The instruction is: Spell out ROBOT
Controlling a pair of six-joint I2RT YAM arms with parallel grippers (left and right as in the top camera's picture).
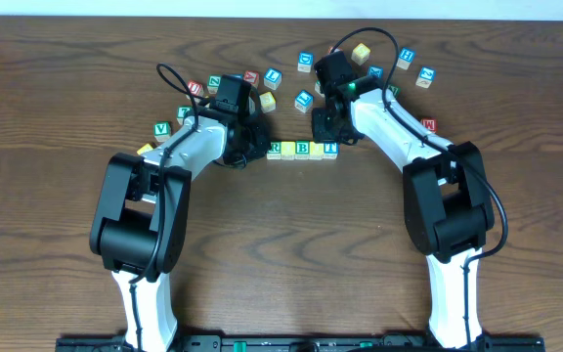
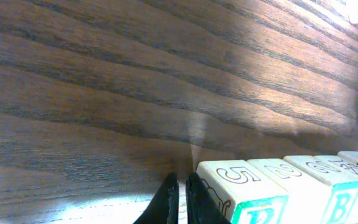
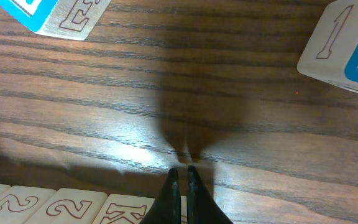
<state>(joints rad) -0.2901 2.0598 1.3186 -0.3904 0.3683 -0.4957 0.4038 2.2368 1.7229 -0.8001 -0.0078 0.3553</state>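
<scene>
Near the middle of the wooden table (image 1: 516, 225) five cubes stand in one straight row with their sides touching: from left to right the R cube (image 1: 275, 149), a yellow-topped cube (image 1: 288, 149), the B cube (image 1: 303, 149), a second yellow cube (image 1: 317, 149) and the T cube (image 1: 330, 149). Just left of the R cube, the left gripper (image 2: 180, 186) sits low over the wood with its fingers pressed together and nothing between them; whether it touches the cube I cannot tell. Just beyond the right end of the row, on the far side, the right gripper (image 3: 183, 179) points at bare table, its fingers likewise closed and empty. Loose cubes (image 1: 304, 99) lie scattered farther back, apart from the row
</scene>
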